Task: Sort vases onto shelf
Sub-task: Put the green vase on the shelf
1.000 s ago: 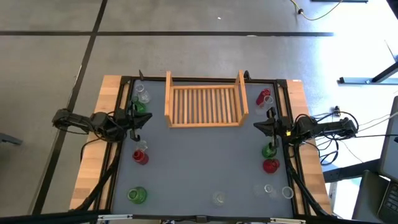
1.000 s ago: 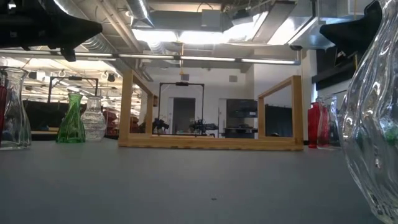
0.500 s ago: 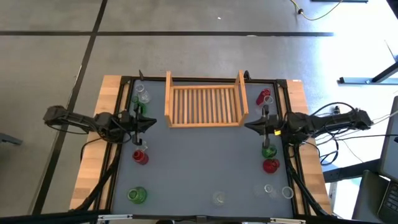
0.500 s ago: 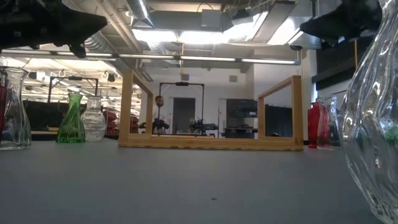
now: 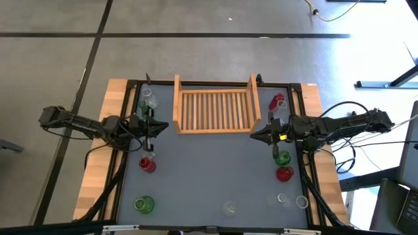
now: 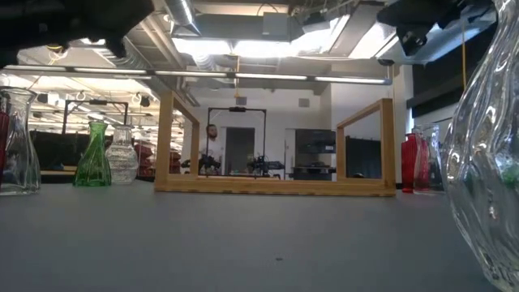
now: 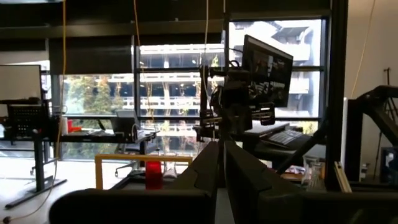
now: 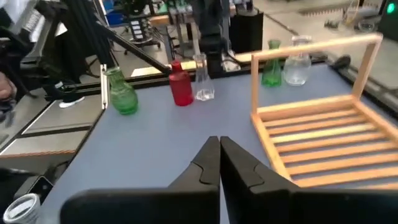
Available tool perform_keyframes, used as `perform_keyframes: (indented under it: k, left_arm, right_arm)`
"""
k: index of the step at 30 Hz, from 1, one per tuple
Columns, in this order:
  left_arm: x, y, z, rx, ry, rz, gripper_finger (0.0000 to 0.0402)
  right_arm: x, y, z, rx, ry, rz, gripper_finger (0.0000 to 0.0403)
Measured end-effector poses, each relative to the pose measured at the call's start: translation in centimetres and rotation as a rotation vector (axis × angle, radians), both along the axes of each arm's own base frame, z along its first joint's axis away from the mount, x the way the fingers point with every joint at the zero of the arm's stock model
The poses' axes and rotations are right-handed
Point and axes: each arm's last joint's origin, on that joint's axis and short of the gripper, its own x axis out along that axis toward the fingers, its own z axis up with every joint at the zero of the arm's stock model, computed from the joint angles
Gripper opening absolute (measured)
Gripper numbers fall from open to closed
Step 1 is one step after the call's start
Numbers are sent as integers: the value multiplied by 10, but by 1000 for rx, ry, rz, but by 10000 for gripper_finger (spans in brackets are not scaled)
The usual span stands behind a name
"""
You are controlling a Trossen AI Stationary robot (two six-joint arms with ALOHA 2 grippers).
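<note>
The wooden shelf (image 5: 215, 111) stands on its slatted base at the table's far middle. Small vases stand upright along both sides: a clear one (image 5: 149, 102), a red one (image 5: 147, 164) and a green one (image 5: 144, 204) on the left; a red one (image 5: 277, 102), a green one (image 5: 282, 158) and another red one (image 5: 284, 173) on the right. Clear ones (image 5: 230, 207) stand near the front edge. My left gripper (image 5: 166, 128) is shut and bare, in the air left of the shelf's near corner. My right gripper (image 8: 219, 146) is shut and bare, right of the shelf's other near corner.
A black frame (image 5: 127, 104) borders the grey mat, with wood strips outside it. Open mat (image 5: 215, 170) lies between the two rows of vases, in front of the shelf. A large clear vase (image 6: 486, 146) stands close to the low camera. A person stands in the room far behind the shelf.
Both arms have risen and reached in from the sides toward the table's middle: the left gripper toward the right, the right gripper toward the left. Both stayed shut. No vase has moved.
</note>
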Motion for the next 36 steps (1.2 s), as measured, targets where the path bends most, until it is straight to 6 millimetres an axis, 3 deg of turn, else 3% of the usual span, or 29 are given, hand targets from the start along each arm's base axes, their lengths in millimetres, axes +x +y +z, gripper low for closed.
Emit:
perform_keyframes:
  k: [7, 17, 27, 31, 36]
  left_arm:
    - [28, -11, 12, 12, 83, -76, 21]
    - [62, -33, 14, 16, 183, -159, 21]
    - [74, -49, 5, -35, 246, -237, 21]
    - [72, -58, 5, -46, 248, -278, 21]
    - [69, -65, 5, -48, 248, -275, 21]
  right_arm:
    - [11, 7, -9, 23, 53, 68, 0]
    - [20, 43, -20, -2, 73, 209, 0]
    - [42, 76, -25, 56, -50, 287, 2]
    - [52, 82, -32, 68, -65, 285, 27]
    - [61, 86, -23, 33, -16, 275, 96]
